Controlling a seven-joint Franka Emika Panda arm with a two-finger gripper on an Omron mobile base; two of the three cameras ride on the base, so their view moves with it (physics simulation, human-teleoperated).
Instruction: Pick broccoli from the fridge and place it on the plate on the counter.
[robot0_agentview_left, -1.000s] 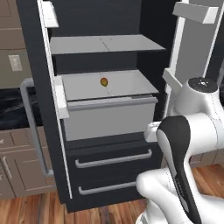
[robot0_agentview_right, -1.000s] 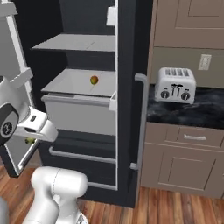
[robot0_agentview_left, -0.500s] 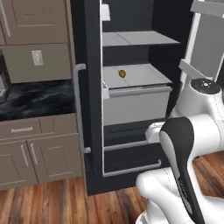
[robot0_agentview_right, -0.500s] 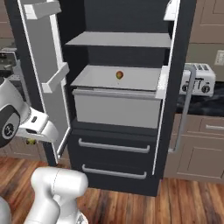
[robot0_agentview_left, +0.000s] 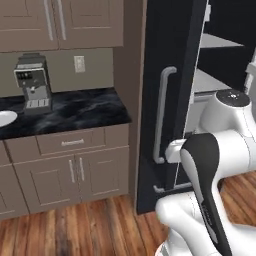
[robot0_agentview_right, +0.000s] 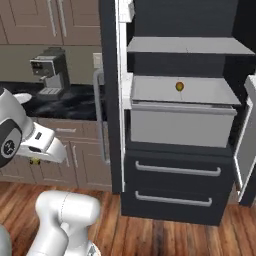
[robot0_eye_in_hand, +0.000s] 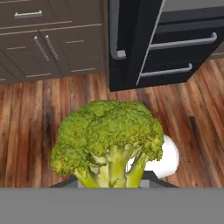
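The broccoli (robot0_eye_in_hand: 109, 142) sits right in front of the hand camera, its bumpy green head up and its pale stems going down to the place where the gripper (robot0_eye_in_hand: 111, 177) is; the fingertips themselves are hidden behind the stems, so it seems to be clamped on the broccoli, but how the jaws stand I cannot tell for sure. Below the floret there is the wooden floor (robot0_eye_in_hand: 39, 118); the broccoli hangs above it, outside the fridge (robot0_agentview_right: 175, 115) and not over the counter (robot0_agentview_left: 65, 112).

In the right base view the hand is low at the left, in front of the brown cabinet drawers (robot0_agentview_right: 82, 150). A little farther stands the fridge with its left door (robot0_agentview_left: 167, 100) open; the door's bar handle (robot0_agentview_left: 161, 112) faces the room. Inside there are two light grey shelves (robot0_agentview_right: 187, 46), a pale drawer (robot0_agentview_right: 180, 122) under the lower one, and two dark lower drawers with bar handles (robot0_agentview_right: 177, 170); a small round red-and-green fruit (robot0_agentview_right: 179, 86) rests on the lower shelf.

To the left of the fridge is the black marble counter; on it stands a coffee machine (robot0_agentview_left: 31, 82) near the wall; at the far left edge a white round thing, probably the plate (robot0_agentview_left: 6, 118), is partly cut off by the picture's border.
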